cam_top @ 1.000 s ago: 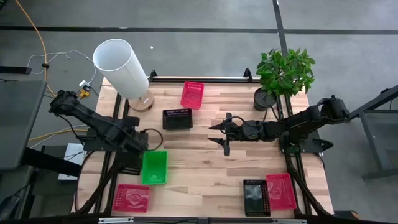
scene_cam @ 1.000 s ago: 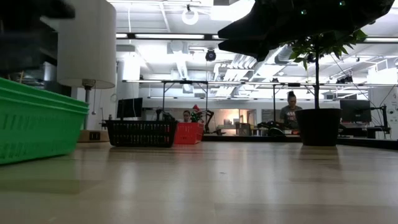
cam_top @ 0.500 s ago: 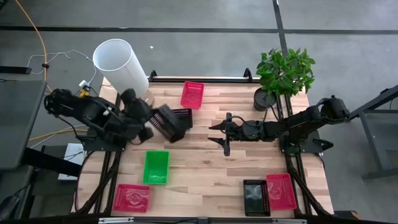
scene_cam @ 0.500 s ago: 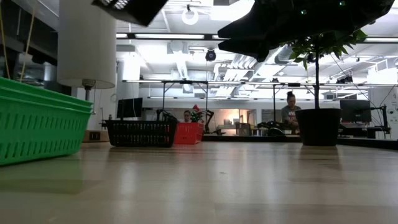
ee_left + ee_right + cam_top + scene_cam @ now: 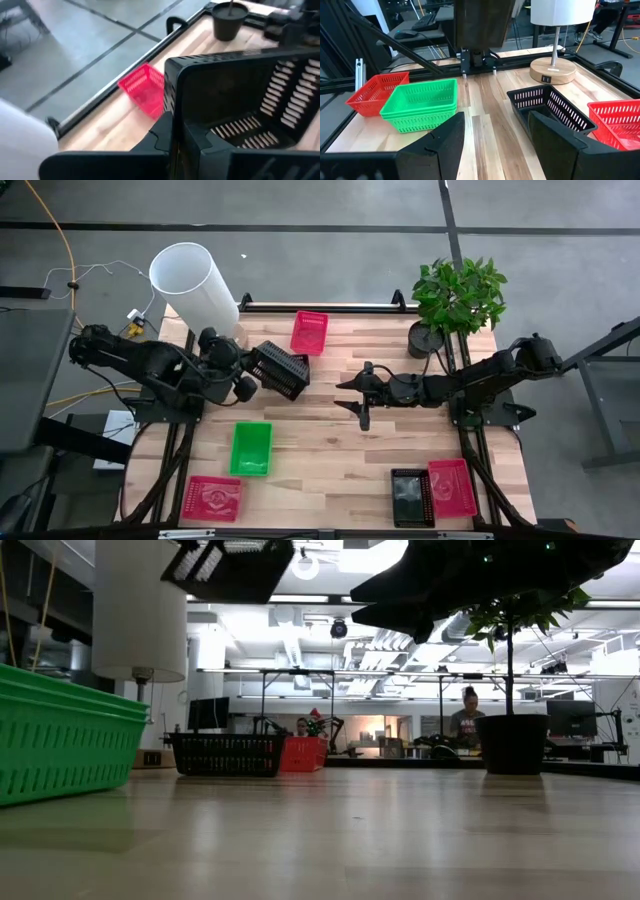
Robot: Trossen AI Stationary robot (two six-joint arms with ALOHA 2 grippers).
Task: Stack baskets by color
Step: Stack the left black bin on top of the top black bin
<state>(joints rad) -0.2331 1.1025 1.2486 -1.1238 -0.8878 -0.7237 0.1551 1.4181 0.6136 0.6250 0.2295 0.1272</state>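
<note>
The wooden table [image 5: 330,450] fills the centre of the high view, with grey floor all round and, in the low view, a lit workshop behind it where a person [image 5: 468,718] sits far off. A white lamp [image 5: 195,290] stands at the table's upper left corner and a plant [image 5: 455,300] at its upper right.

The table's middle and lower middle lie bare. The baskets sit mostly along the edges: a red one [image 5: 309,332] at upper centre, a green one [image 5: 250,448] left of centre, another red one [image 5: 213,498] at lower left, and a black [image 5: 410,496] and a red one [image 5: 451,488] side by side at lower right.

The left gripper [image 5: 244,375], upper left, has its fingers pressed together on the rim of a black basket [image 5: 279,370], held tilted above the table. The right gripper [image 5: 352,395], near the centre, hangs with fingers spread and empty.

Half a second ago the held basket hung more steeply; it has since levelled somewhat. The right arm has not moved.
</note>
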